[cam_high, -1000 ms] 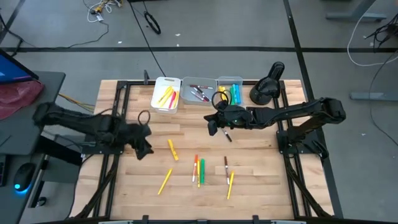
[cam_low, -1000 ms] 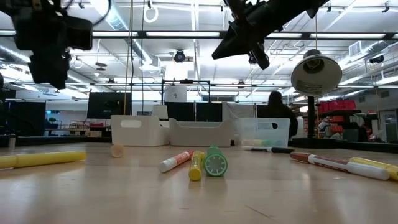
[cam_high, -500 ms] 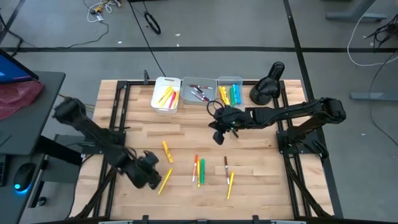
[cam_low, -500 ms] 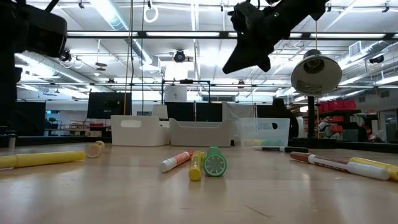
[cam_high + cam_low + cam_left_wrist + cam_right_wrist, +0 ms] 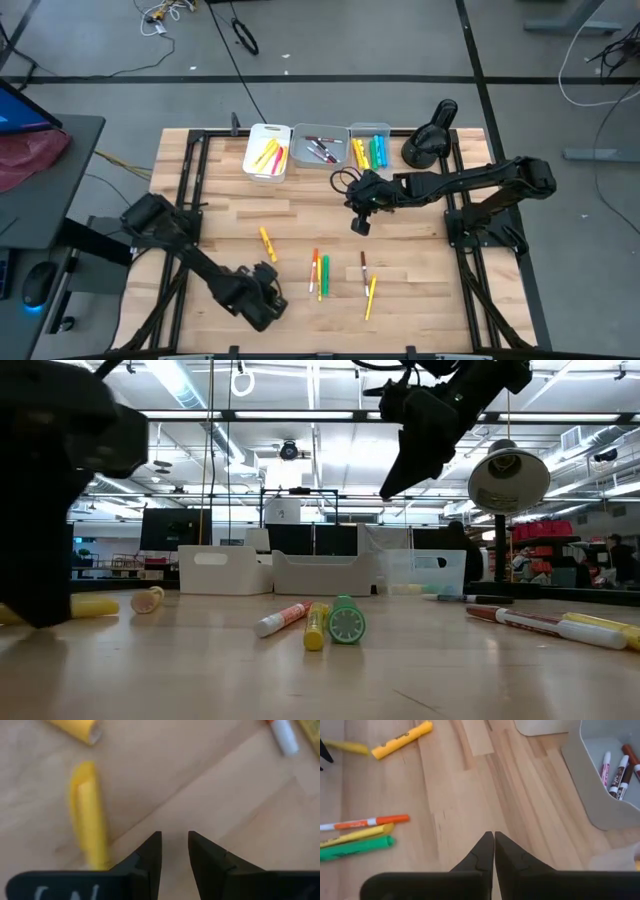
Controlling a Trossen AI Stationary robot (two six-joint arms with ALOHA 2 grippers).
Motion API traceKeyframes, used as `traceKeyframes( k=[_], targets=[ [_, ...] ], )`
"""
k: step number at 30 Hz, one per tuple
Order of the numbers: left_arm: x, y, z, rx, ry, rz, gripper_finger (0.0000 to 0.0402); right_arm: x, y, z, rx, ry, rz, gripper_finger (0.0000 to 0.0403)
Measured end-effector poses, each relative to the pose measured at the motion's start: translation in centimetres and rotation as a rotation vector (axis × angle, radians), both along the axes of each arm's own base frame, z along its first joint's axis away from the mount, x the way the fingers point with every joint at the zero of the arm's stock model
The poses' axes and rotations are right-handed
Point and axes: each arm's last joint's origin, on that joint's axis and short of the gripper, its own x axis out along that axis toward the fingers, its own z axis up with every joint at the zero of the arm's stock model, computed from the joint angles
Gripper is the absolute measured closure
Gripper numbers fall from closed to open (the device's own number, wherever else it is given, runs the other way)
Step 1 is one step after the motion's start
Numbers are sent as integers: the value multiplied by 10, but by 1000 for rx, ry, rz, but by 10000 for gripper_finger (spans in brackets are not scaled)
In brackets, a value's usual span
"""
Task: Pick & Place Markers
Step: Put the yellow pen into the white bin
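Note:
Loose markers lie flat on the wooden table: an orange-yellow one, an orange, yellow and green group, a dark red one and a yellow one. My left gripper is low over the near part of the table, slightly open. Its fingers stand beside a yellow marker without touching it. My right gripper hangs shut and empty above the table, near the bins. A dark marker lies far back.
Three bins stand along the far edge: a white one with yellow markers, a middle one with dark and red markers, and a clear one with yellow, green and blue ones. A black lamp stands to their right.
My left gripper has swung from the table's left middle toward the near edge and come down beside the yellow marker. The orange-yellow marker has slid a little toward the left. My right gripper has drifted slightly toward the near and right, and has turned.

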Motion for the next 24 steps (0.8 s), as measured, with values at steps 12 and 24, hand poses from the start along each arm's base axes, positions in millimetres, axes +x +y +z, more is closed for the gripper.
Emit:
traceKeyframes(
  k=[12, 24],
  targets=[
    [-15, -14, 9, -15, -91, 167, 279, 0, 0, 0, -18, 3, 20, 385],
    [-38, -24, 11, 28, -70, 158, 153, 0, 0, 0, -20, 3, 23, 385]
  ],
)
